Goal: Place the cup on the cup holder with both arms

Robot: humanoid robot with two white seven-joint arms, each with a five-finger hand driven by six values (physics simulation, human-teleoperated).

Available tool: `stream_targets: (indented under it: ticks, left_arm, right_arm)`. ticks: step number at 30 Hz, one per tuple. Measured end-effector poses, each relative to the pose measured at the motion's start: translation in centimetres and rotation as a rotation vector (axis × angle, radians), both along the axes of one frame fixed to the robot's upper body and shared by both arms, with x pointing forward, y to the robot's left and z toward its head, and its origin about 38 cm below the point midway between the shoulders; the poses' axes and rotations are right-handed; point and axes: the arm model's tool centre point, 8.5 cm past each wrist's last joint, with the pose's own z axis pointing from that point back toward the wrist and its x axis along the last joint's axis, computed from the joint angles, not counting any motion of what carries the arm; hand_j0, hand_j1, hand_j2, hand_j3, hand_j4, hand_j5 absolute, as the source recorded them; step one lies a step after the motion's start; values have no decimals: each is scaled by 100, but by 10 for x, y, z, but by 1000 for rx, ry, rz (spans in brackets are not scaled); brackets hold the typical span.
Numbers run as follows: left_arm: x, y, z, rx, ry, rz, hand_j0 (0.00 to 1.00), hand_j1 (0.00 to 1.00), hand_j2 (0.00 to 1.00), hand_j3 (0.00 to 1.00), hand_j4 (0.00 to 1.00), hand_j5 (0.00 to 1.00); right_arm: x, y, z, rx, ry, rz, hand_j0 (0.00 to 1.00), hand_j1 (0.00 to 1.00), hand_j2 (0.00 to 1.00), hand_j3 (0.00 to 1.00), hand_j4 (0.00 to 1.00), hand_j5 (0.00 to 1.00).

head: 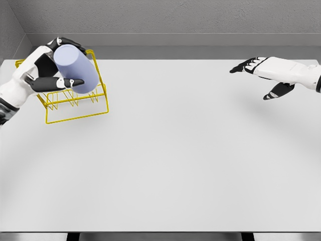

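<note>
**Lavender cup at the rack, left hand in charge**

White table (175, 165), wide and bare across most of the view. Far left corner: yellow wire rack (75, 103), the cup holder, standing on the tabletop.

Left hand (52, 70) comes in from the left edge and is closed around the cup (75, 68), thumb across the lower front, fingers over the top rear. Cup is tilted, sitting over the rack's upper wires; whether it already rests on them cannot be told.

Right hand (263, 73) hangs above the far right of the table, well apart from everything, fingers spread flat, holding nothing.

Judgement on the step: this is the seating. Do it well by lowering slowly, keeping the cup's axis lined up with the rack's prongs, and loosening the fingers only once the wires carry the weight. The rack looks light; a sideways shove could slide it.
</note>
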Motion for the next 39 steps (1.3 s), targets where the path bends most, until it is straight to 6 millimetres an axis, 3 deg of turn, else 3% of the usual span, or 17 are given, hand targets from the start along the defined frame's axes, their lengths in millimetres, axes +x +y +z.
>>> stream_targets:
  ticks: [30,32,34,35,39]
  left_arm:
    - [4,8,-9,4,26,27,43,43,43,43,43,43]
    - [4,9,-9,5,26,27,52,52,52,52,52,52]
    - [4,9,-9,7,26,27,82,82,82,82,82,82]
    - [4,9,-9,11,25,27,91,91,91,91,91,91]
    - [3,10,-10,20,24,26,95,95,95,95,95,95]
  right_arm:
    - [0,1,-1,1,2,1,100,100,100,100,100,100]
    - [0,1,-1,1,2,2,100,100,100,100,100,100]
    - [0,1,0,2,0,2,100,100,100,100,100,100]
    - [0,1,-1,1,1,2,100,100,100,100,100,100]
    - [0,1,-1,1,1,2,100,100,100,100,100,100]
